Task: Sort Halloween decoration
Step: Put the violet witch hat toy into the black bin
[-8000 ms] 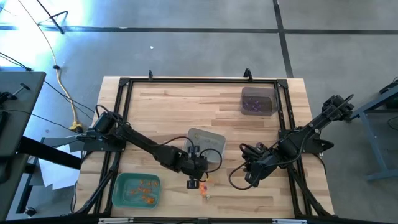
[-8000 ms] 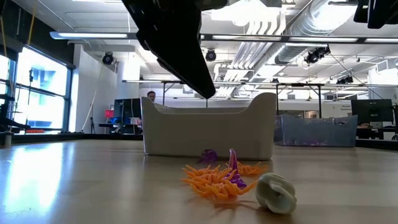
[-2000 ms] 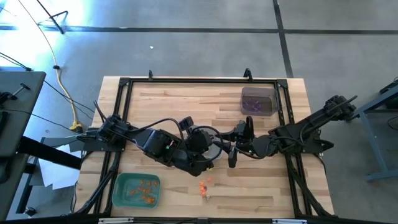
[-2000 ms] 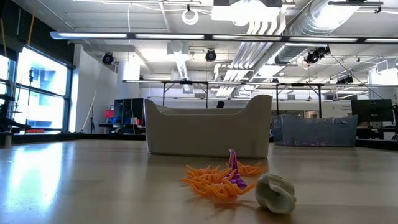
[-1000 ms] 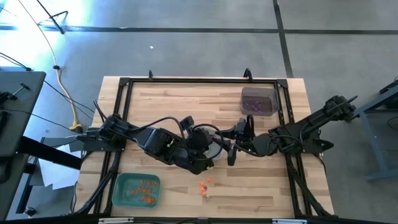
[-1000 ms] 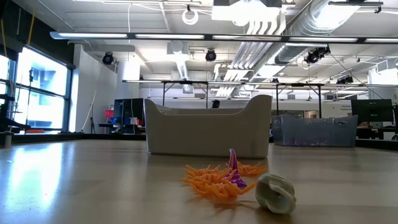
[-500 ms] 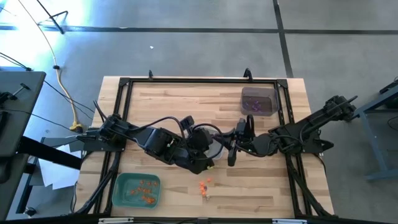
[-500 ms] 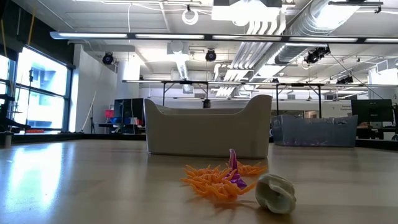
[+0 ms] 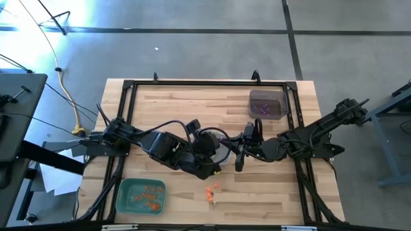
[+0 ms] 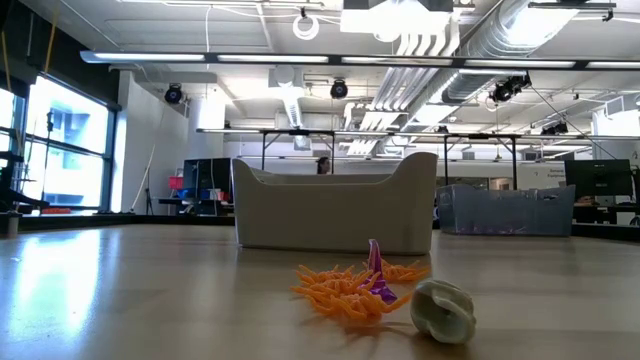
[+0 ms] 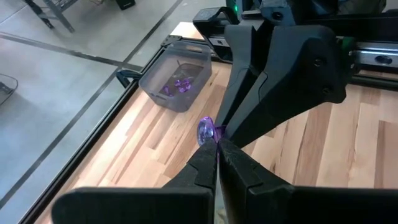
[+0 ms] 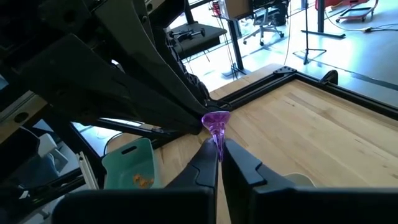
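Since 1 second ago the right gripper point(image 12: 217, 151) has closed its fingers, and they now pinch the thin stem of a purple trinket point(image 12: 216, 122), while both arms stay where they were, meeting above the middle of the table. The left gripper point(image 11: 217, 144) is also fully closed on the same purple trinket point(image 11: 206, 130), so both hold it at once, in the air above the grey tray point(image 9: 223, 136).

The risk, as I judge it, lies in this shared grip. If the left gripper lets go late or the right pulls away early, the small piece could twist, snap or flick out and fall into the wrong tray or onto the table. The right gripper's hold is only on the narrow end, so it may slip.

Of the 3 containers, the dark tray point(image 9: 268, 103) at the far right holds purple pieces, the green tray point(image 9: 124, 199) at the near left holds orange ones, and I cannot tell what lies in the grey tray point(image 10: 335, 211). Loose orange trinkets point(image 10: 345, 286), 1 more purple piece point(image 10: 377, 275) and a pale trinket point(image 10: 444, 310) lie unsorted on the near table point(image 9: 270, 192).
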Controlling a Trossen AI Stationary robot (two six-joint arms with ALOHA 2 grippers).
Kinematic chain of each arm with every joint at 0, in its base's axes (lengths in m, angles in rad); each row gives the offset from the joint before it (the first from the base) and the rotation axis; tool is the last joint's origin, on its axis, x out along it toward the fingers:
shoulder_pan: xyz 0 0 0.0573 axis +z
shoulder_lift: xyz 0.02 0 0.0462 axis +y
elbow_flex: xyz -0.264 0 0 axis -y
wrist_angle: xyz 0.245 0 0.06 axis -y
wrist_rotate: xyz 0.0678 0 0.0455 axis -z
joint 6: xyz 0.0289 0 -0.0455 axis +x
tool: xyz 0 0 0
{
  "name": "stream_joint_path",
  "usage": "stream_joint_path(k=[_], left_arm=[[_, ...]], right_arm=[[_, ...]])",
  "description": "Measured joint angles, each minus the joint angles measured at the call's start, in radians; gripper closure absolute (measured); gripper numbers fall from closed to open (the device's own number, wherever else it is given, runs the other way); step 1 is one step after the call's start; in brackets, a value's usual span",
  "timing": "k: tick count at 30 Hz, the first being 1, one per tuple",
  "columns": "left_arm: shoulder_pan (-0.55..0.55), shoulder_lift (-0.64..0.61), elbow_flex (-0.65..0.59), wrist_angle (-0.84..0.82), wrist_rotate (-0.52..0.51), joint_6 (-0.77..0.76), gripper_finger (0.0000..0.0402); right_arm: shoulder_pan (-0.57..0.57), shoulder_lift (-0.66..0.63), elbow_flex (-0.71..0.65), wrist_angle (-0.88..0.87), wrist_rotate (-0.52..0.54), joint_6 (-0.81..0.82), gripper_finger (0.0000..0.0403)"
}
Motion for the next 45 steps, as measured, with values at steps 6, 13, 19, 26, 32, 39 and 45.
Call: stream_joint_path(k=[6, 13, 19, 26, 32, 39, 45], left_arm=[[0.0, 0.0, 0.0, -0.002, -0.002, -0.004, 0.0401], [0.0, 0.0, 0.0, -0.003, -0.001, -0.003, 0.04], [0.001, 0.0, 0.0, -0.003, 0.004, -0.002, 0.0366], [0.001, 0.0, 0.0, -0.003, 0.006, 0.012, 0.0308], [0.002, 0.0, 0.0, -0.006, -0.011, 0.005, 0.0285], [-0.007, 0.0, 0.0, -0.079, -0.016, -0.067, 0.0284], [-0.017, 0.0, 0.0, -0.119, -0.018, -0.101, 0.0284]], right_arm=[[0.0, 0.0, 0.0, 0.001, 0.004, 0.0, 0.0401], [0.0, 0.0, 0.0, 0.001, 0.005, 0.0, 0.0402], [-0.001, 0.0, 0.0, 0.001, 0.007, 0.0, 0.0402], [-0.002, 0.0, 0.0, 0.003, 0.046, 0.0, 0.0403], [-0.011, -0.041, 0.0, -0.026, 0.128, -0.017, 0.0403], [-0.094, -0.203, 0.002, -0.498, 0.263, 0.27, 0.0403], [-0.26, -0.337, 0.002, -1.068, 0.188, 0.657, 0.0403]])
